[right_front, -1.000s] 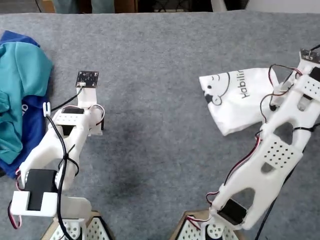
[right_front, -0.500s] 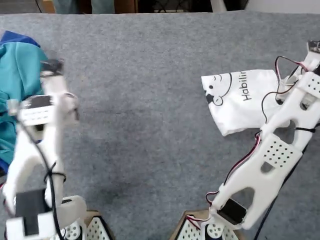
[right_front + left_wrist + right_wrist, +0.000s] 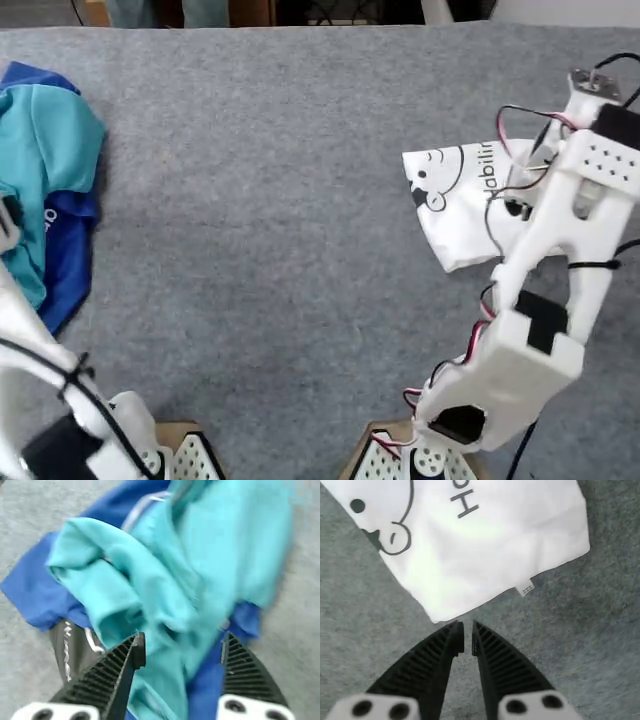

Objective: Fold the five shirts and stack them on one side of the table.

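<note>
Grey felt desk (image 3: 280,150): your spread left end effector (image 3: 183,641) has swung over the crumpled teal shirt (image 3: 200,565), so the next fold is likely; right end effector (image 3: 468,630) pressed together, empty.

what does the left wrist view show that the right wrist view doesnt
Left wrist view: the open left gripper above a crumpled teal shirt lying on a blue shirt, with a dark garment at their edge. Right wrist view: the right gripper, jaws almost together, just off the edge of the folded white shirt. Shared: the grey table cover.
</note>
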{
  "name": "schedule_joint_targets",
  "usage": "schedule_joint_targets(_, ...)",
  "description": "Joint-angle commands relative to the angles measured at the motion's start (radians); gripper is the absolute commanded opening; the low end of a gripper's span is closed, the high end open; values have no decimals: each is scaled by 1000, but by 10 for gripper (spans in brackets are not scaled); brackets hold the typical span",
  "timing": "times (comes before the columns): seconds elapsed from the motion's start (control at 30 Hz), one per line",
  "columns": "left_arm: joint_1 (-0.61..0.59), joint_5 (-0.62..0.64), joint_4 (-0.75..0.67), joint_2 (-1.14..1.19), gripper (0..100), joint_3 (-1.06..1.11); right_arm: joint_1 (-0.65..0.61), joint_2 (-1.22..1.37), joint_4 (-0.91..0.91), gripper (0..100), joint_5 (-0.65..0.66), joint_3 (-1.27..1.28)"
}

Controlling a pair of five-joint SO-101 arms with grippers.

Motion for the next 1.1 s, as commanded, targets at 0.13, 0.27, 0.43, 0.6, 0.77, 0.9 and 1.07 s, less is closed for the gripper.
schedule_joint_targets(0.13,-13,-2,-193,405,266,-202,-43,-113,2,42,-95,48)
schedule_joint_targets(0.27,8,-8,-150,535,146,-337,-43,-113,2,42,-87,42)
schedule_joint_targets(0.43,81,-5,57,506,38,-460,-40,-113,2,42,-86,44)
schedule_joint_targets(0.6,240,-5,253,391,28,-483,-29,-119,5,41,-49,50)
schedule_joint_targets(0.77,519,-11,446,190,28,-423,-2,-119,8,41,-15,50)
schedule_joint_targets(0.9,842,-11,525,61,28,-355,44,-120,8,41,31,50)
schedule_joint_targets(1.07,1268,-66,626,14,29,-348,115,-120,8,41,133,48)
